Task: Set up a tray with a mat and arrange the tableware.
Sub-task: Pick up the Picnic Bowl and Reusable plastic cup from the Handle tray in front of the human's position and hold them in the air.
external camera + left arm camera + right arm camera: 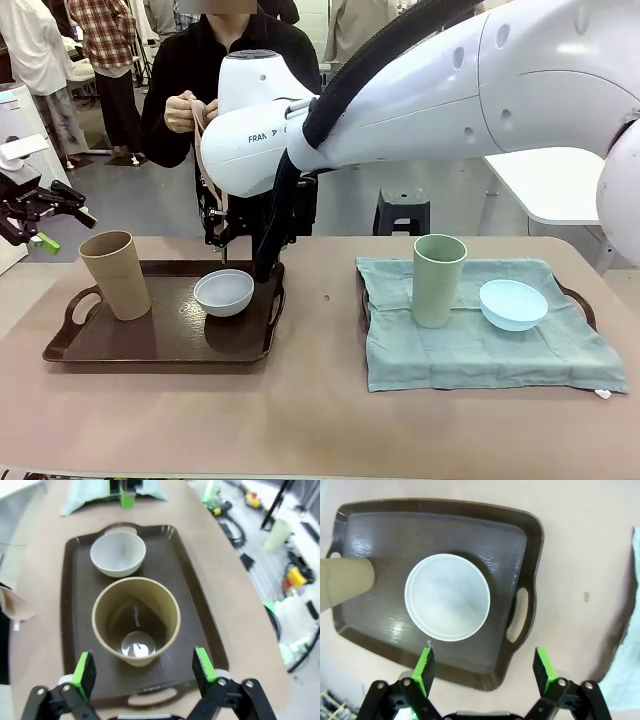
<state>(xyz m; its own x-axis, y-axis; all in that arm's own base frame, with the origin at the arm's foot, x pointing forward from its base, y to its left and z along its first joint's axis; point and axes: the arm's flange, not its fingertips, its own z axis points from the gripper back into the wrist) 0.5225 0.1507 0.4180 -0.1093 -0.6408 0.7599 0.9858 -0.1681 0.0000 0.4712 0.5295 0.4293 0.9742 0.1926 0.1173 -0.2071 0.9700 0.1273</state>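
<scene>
On the left, a brown tray [150, 340] carries the tan tumbler [116, 274] and the white bowl [224, 292]. My right arm reaches across, and its gripper [218, 238] hangs open over the tray's right part. In the right wrist view that gripper [485, 664] is above the white bowl [447, 597]. My left gripper [32, 215] is at the far left; in its wrist view it [144, 667] is open, facing the tan tumbler [136, 617]. The pale green tumbler [438, 279] and light blue bowl [513, 304] stand on a teal mat [480, 350] over a second tray.
A person stands at the far side behind the brown tray, holding a tan cloth [200, 115] in both hands. My right arm's big white links [450, 90] span the upper middle of the front view. Bare table [320, 420] lies between the trays and along the front edge.
</scene>
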